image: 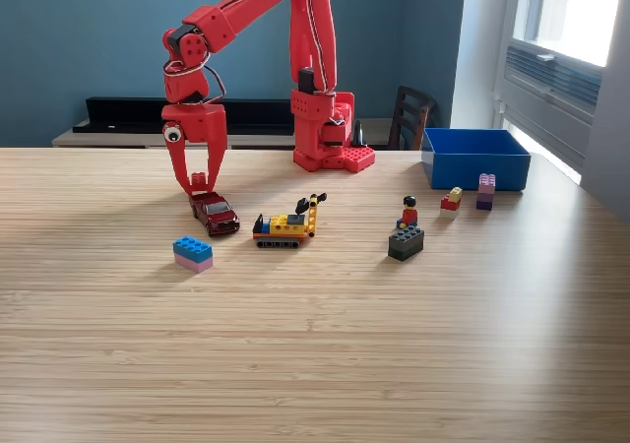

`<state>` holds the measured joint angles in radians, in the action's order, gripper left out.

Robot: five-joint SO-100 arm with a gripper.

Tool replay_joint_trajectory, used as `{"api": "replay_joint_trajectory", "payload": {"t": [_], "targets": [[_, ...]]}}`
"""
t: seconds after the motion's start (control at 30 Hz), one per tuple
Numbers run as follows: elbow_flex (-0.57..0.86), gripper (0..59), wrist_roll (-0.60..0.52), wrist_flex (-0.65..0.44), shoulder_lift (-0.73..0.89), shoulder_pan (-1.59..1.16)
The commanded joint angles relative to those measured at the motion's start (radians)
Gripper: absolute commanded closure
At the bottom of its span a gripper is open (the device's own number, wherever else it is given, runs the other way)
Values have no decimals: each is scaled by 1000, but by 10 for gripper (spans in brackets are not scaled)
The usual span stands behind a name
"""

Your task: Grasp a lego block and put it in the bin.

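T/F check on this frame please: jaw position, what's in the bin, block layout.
1. The gripper hangs over the red toy car, jaws closed on a small red block. True.
2. The blue bin sits at the exterior view's left. False: it is at the right, far side.
3. A blue-on-pink block lies on the table. True.
4. The gripper holds a block. True: a small red block is between the jaws.
5. The small figure stands on a dark block. False: it is on the table behind the block.

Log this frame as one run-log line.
phase: grasp | gripper: closed, fingers down over red toy car | held: small red block | blue bin: no block visible inside | blue-pink block: on table
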<state>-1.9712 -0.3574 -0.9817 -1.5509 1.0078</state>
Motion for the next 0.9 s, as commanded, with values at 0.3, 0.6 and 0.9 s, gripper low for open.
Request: {"api": "replay_joint_trajectory", "payload": {"t": [0.3, 0.6, 0.9], "targets": [[502, 585, 110, -580, -20, -275], [603, 585, 40, -761, -32, -787], [644, 585, -21, -764, -32, -1388]]}}
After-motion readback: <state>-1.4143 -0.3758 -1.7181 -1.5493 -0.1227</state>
